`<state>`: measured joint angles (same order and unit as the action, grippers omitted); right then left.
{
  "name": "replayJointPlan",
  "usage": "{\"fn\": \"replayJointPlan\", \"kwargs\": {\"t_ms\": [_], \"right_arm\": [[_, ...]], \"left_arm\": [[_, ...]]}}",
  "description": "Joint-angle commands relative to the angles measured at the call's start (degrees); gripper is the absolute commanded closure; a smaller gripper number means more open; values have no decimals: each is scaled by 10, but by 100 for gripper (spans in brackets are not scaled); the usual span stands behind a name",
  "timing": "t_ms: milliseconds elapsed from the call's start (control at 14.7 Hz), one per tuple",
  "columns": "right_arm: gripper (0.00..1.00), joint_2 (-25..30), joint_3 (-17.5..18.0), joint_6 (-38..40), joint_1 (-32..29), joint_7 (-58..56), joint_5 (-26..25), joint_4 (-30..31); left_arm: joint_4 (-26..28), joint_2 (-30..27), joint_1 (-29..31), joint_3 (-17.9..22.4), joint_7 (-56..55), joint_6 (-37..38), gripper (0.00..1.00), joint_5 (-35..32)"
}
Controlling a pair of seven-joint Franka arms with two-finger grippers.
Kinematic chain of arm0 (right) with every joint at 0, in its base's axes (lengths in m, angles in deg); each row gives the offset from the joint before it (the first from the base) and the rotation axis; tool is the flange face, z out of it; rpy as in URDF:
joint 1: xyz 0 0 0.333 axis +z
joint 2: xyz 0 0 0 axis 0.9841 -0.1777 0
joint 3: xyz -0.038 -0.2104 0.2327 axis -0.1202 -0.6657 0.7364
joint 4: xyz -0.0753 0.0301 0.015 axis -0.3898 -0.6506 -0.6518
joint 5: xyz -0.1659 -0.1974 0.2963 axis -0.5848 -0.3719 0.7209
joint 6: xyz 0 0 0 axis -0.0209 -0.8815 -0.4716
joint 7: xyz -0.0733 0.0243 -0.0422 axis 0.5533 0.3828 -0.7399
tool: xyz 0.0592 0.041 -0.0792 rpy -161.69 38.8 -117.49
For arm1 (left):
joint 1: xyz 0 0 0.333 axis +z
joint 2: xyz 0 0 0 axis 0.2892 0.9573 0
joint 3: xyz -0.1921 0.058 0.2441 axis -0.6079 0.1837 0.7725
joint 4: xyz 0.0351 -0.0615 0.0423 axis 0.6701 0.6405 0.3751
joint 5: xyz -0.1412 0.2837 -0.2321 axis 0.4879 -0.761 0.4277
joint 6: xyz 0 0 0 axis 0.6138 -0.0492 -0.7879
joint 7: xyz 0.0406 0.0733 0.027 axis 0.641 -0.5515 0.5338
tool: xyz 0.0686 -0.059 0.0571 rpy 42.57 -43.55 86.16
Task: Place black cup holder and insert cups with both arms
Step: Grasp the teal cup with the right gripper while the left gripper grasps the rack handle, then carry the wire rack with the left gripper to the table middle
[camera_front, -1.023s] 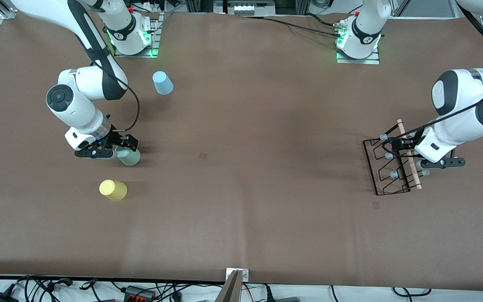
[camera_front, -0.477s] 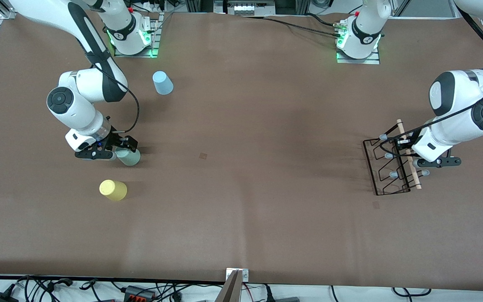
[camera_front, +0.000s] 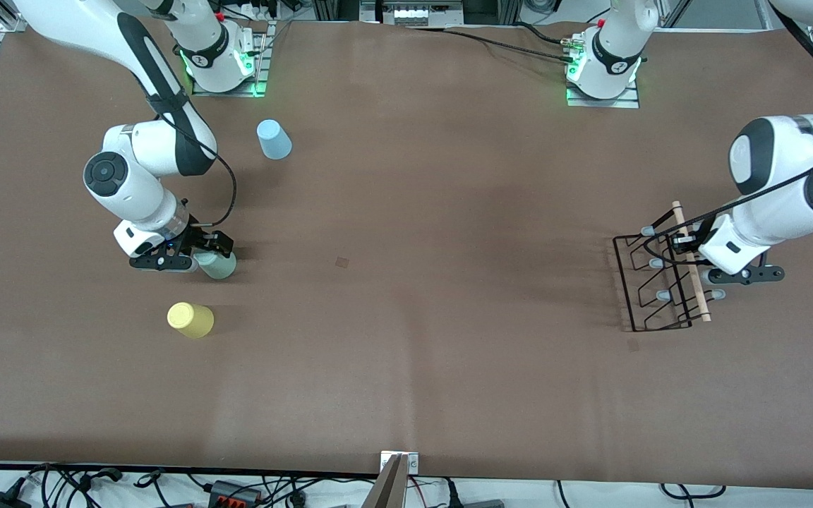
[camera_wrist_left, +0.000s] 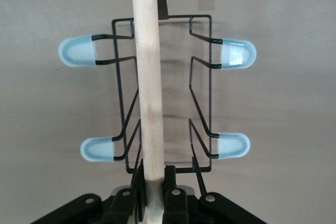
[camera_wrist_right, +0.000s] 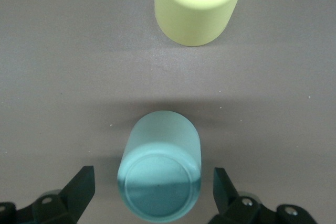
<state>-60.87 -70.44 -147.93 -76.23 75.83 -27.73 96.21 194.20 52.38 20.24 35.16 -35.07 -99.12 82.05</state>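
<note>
The black cup holder (camera_front: 650, 300) is at the left arm's end of the table, its wooden rod (camera_front: 693, 279) on top. My left gripper (camera_front: 689, 252) is shut on that rod; the left wrist view shows both fingers pressed on the rod (camera_wrist_left: 148, 77) above the wire frame (camera_wrist_left: 202, 77) and grey-tipped pegs. My right gripper (camera_front: 203, 255) is open and low, one finger on each side of the upside-down pale green cup (camera_front: 220, 267), as the right wrist view shows (camera_wrist_right: 160, 174), without touching it. The yellow cup (camera_front: 190, 319) stands nearer the front camera and also shows in the right wrist view (camera_wrist_right: 199, 3).
The light blue cup (camera_front: 274, 139) stands upside down near the right arm's base. The brown table mat (camera_front: 406, 296) stretches bare between the cups and the cup holder. Cables lie along the table's front edge.
The cup holder has shifted slightly with my left gripper, and its shadow has spread a little. My right gripper has settled slightly lower around the green cup. The cups have not moved.
</note>
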Motion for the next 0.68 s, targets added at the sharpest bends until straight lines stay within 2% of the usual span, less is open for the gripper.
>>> {"fn": "replayJointPlan", "kwargs": {"t_ms": [0,273,341,545,614], "right_arm": [[0,-6,2,-12,-4,3,6,-2],[0,-9,2,-19,-3,4,7,-1],[3,-9,2,-19,-4,3,7,-2],[51,-8,2,-18,-3,4,7,-1],[62,-6,2,-17,-3,4,7,-1]], "left_arm": [[-74,-13,-4,-53,0,113,98,-7],[-99,-11,-7,-173,-26,150,99,2],[-99,-8,-9,-208,-55,150,99,2],[-126,36,-35,-287,-169,142,99,24],[-152,64,-55,-298,-192,141,99,27]]}}
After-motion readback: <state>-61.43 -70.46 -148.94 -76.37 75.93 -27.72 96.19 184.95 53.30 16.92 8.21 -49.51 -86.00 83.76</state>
